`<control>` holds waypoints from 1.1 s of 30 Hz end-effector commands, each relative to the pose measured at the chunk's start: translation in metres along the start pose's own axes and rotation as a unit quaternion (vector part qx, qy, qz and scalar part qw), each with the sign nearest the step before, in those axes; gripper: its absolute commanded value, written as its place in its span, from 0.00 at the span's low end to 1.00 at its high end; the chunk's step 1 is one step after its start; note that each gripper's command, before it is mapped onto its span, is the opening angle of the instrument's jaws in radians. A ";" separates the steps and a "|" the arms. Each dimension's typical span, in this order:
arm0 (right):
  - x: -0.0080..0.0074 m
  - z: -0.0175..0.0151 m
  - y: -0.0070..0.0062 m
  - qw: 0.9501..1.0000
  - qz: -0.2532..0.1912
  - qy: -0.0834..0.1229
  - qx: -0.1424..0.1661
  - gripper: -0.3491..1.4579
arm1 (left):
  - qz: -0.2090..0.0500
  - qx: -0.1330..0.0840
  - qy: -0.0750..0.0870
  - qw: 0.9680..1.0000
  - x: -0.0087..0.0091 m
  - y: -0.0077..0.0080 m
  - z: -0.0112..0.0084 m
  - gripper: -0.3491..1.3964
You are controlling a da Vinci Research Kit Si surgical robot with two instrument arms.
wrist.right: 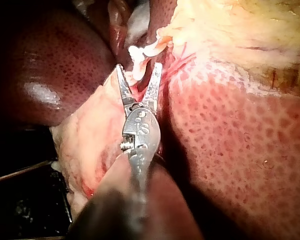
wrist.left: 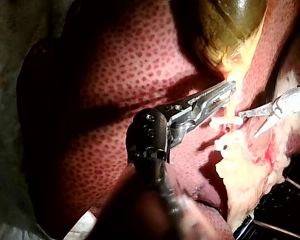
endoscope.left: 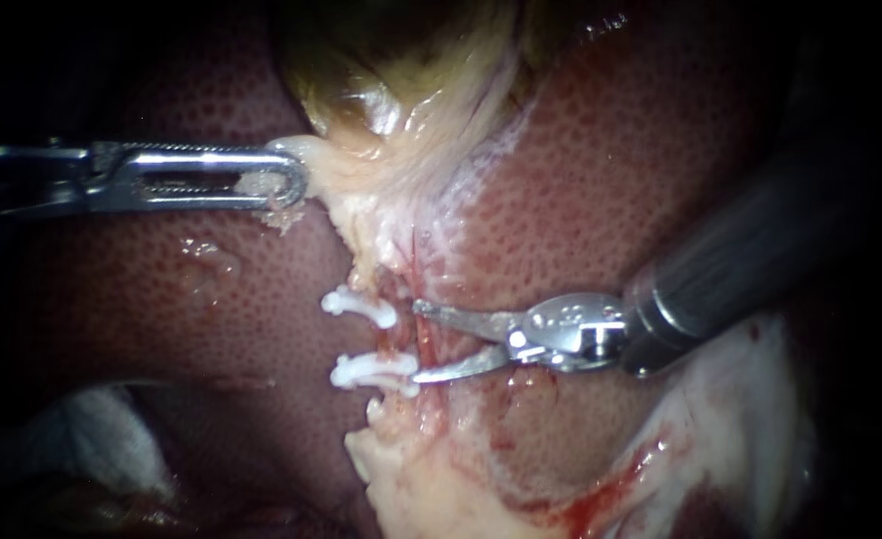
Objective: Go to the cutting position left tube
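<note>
Open blades sit by the clipped tube
The thin pink tube (endoscope.left: pixel 393 342) runs up and down in the endoscope view, below the green-yellow gallbladder (endoscope.left: pixel 361 90), on the dark red spotted liver (endoscope.left: pixel 611 180). Two small white plastic clips (endoscope.left: pixel 359 304) cross it, one above the other. The right instrument (endoscope.left: pixel 416 341) comes in from the right, almost level, its two thin blades spread apart, tips near the clips, the tube at their mouth. The left instrument (endoscope.left: pixel 296 182) lies level, jaws squeezed on soft pale yellow tissue (endoscope.left: pixel 336 170) at the gallbladder's lower edge
</note>
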 end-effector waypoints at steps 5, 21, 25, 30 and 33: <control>-0.0006 0.0023 0.0002 1.000 0.009 -0.001 0.011 0.98 | 0.000 0.000 0.000 1.000 -0.0001 0.0002 0.0000 0.00; 0.0012 0.0058 0.0010 0.996 0.075 -0.012 0.049 0.98 | 0.001 -0.001 -0.001 1.000 -0.0003 0.0002 0.0003 0.00; 0.0016 0.0067 0.0014 0.995 0.079 -0.012 0.055 0.98 | 0.001 -0.001 -0.001 1.000 -0.0003 0.0002 0.0003 0.00; 0.0015 0.0072 0.0014 0.995 0.088 -0.015 0.055 0.98 | 0.001 -0.002 -0.002 1.000 -0.0003 0.0002 0.0004 0.00; 0.0014 0.0073 0.0015 0.994 0.091 -0.018 0.054 0.98 | 0.001 -0.002 -0.002 1.000 -0.0004 0.0002 0.0006 0.00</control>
